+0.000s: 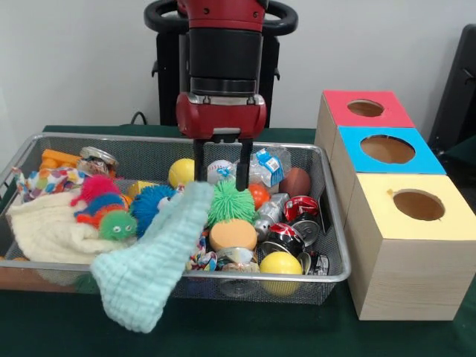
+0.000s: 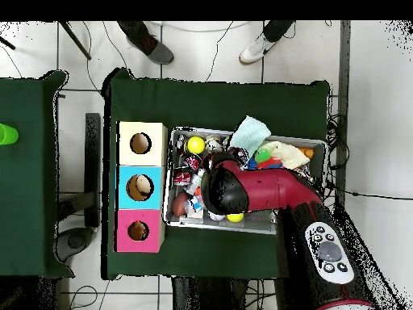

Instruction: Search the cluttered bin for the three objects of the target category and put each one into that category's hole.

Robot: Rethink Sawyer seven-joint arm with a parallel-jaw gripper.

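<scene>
We see the gripper (image 1: 223, 160) hanging down into the wire bin (image 1: 336, 223), its two black fingers spread apart with nothing between them, just above the green spiky ball (image 1: 230, 201) and beside the white baseball (image 1: 219, 171). We cannot say for sure which category is wanted, but the balls look the likeliest: a yellow ball (image 1: 181, 172) at the back, another yellow ball (image 1: 281, 262) at the front wall, and the baseball between the fingers' reach. We judge these light and round, so they may roll or squirt out of a pinch; we would close across the widest middle. The baseball is stiff; the spiky ball is soft and will squash. The crushed cans (image 1: 286, 234) look slick and dented. A mint cloth (image 1: 149, 271) droops over the front rim, possibly covering more. The three boxes (image 1: 405, 245) stand just beside the bin, holes facing up.
</scene>
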